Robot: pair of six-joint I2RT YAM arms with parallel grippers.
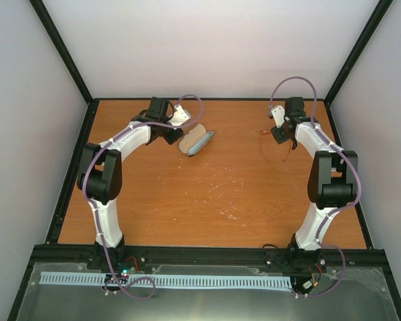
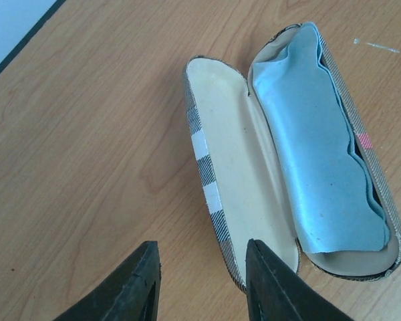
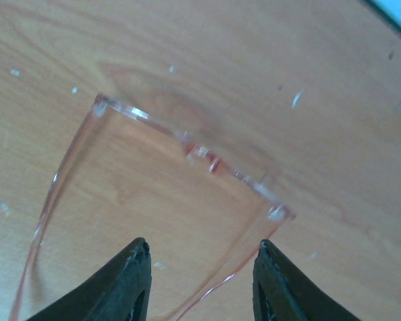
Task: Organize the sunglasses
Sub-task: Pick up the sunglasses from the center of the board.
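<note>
The sunglasses (image 3: 200,152) lie unfolded on the wooden table, a thin clear frame with orange tint, faint in the top view (image 1: 287,154). My right gripper (image 3: 204,246) hangs open just over them at the back right (image 1: 281,137). One temple arm runs between its fingers without being pinched. The brown striped case (image 2: 207,180) lies open at the back centre-left (image 1: 190,143). Its cream half is bare, and the light blue cloth (image 2: 321,154) fills the other half. My left gripper (image 2: 202,244) is open astride the cream half's outer rim, one finger outside and one over the lining (image 1: 176,134).
The table (image 1: 214,194) is enclosed by a black frame and pale walls on three sides. White scuff marks dot the wood around the middle. Both arm bases stand at the near edge.
</note>
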